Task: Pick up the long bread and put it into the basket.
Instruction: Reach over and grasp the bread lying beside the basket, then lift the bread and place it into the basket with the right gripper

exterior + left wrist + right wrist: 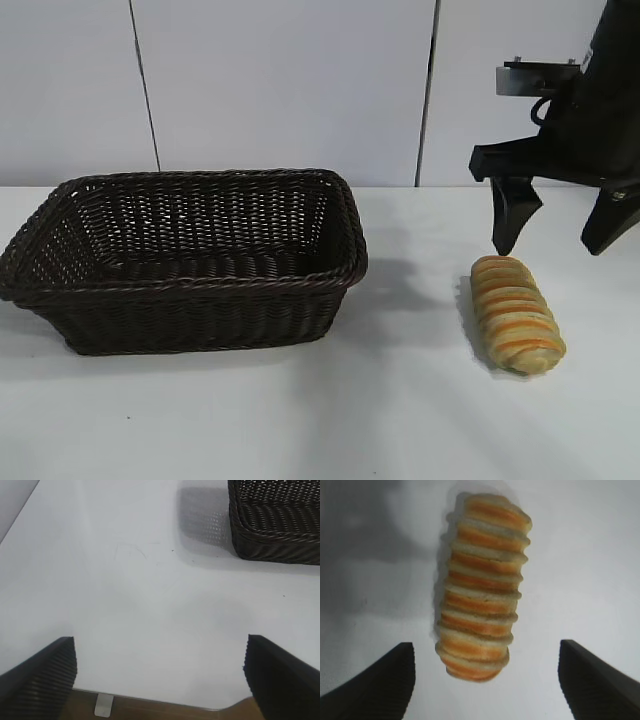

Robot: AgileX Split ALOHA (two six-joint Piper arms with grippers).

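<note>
The long bread (516, 314), tan with orange-brown ridged stripes, lies on the white table to the right of the basket (190, 262). My right gripper (558, 232) hangs open just above and behind the bread's far end, not touching it. In the right wrist view the bread (482, 585) lies lengthwise with its near end between my wide-open fingers (385, 680), and the gripper (486, 680) is empty. My left gripper (160, 675) is open and empty over bare table near the table edge, with a corner of the basket (275, 520) farther off. The left arm is out of the exterior view.
The dark woven basket is empty and stands left of centre on the white table (400, 400). A white panelled wall (290, 90) runs behind. The table's edge with a brown floor below shows in the left wrist view (150, 707).
</note>
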